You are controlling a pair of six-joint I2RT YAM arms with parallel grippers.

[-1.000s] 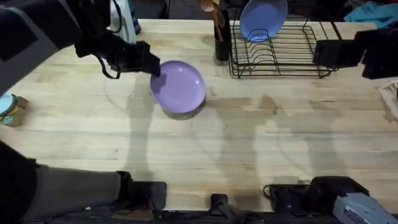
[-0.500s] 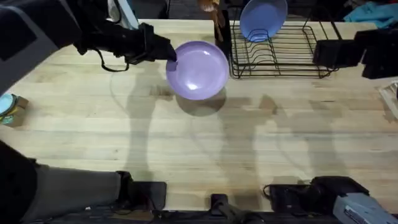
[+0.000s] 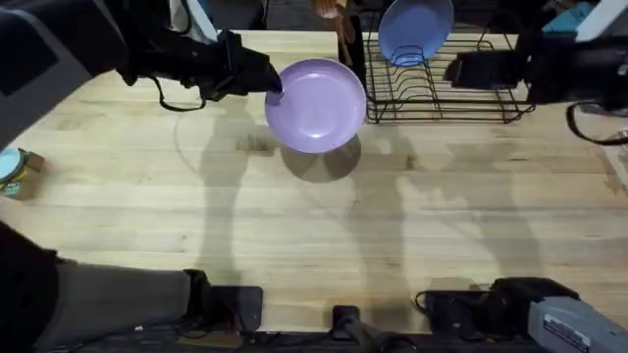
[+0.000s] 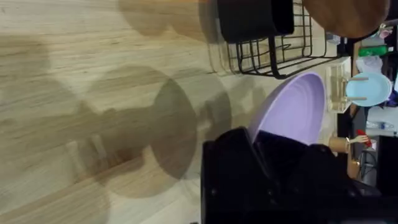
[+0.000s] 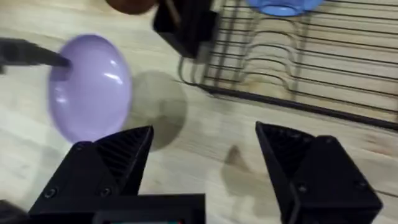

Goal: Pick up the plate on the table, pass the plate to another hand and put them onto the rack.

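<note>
Plate: the lavender plate [image 3: 316,105] was held clear of the table [image 3: 294,226], tilted, its shadow cast on the wood below; its rim lay just beside the near-left corner of the rack [image 3: 442,83]
Left gripper: the left gripper [image 3: 273,86] was clamped on the plate's left edge, fingers closed over the rim
Change, plate: against the frame half a second earlier, the plate stood slightly farther right and nearer the rack; a full second earlier it sat lower and well left of that position
Change, right arm: the right gripper [image 3: 453,71] had moved in from the right edge and lay over the rack, well short of the plate
Right gripper: jaws spread wide with nothing between them [image 5: 202,162]; the plate showed beyond its fingers in the right wrist view [image 5: 90,87]
Rack contents: a bluer plate [image 3: 415,27] stood upright in the far slots; the near slots were unoccupied
Utensil cup: a dark cup [image 3: 349,69] stood touching or just beside the rack's left end, directly behind the plate's far-right rim
Open room: bare tabletop extended across the whole near half and to the left of the plate
Left edge: a small box [image 3: 18,172] sat at the table's left border, well apart from the plate
</note>
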